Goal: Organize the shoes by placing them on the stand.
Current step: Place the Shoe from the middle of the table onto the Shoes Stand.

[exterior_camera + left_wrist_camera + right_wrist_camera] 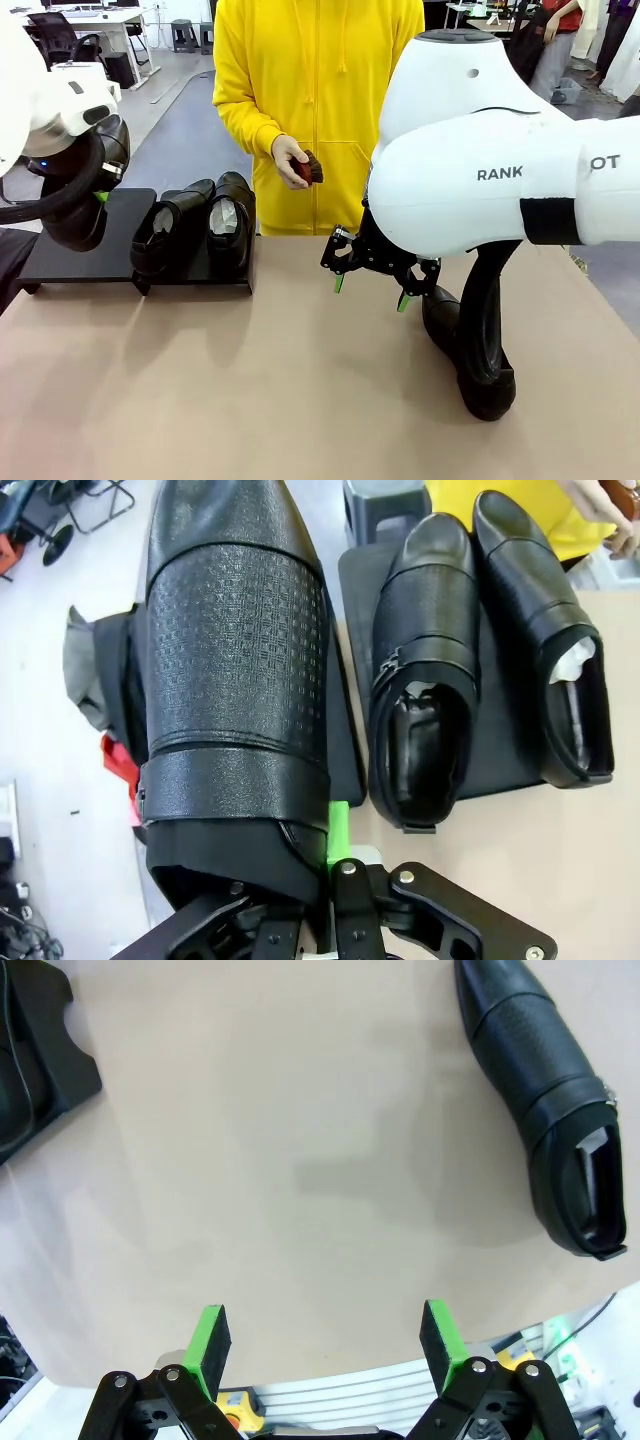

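Left fingers (340, 825): clamped shut on the heel rim of the held shoe (235, 680); toe pointing straight away from the wrist.
Held shoe, place: hanging over the bare left half of the stand (60, 262), judged not yet resting on it.
Two parked shoes (228, 220): side by side on the right half of the stand, toes toward the person.
Key relation: long axis of the held shoe roughly parallel to the parked pair, just beside the nearer one; judged a straight lowering, with little room to spare on that side.
Right fingers (440, 1338): spread wide, gripping nothing, hovering over the table (250, 380).
Last shoe (545, 1090): lying on the table, up and to the right of the right fingers in the right wrist view; heel opening nearer them, toe away, axis slightly slanted.
Nearer arm for last shoe: the right, close beside it; left arm well apart.
Person's hand (290, 158): holding a brush (312, 167), away from the shoes.
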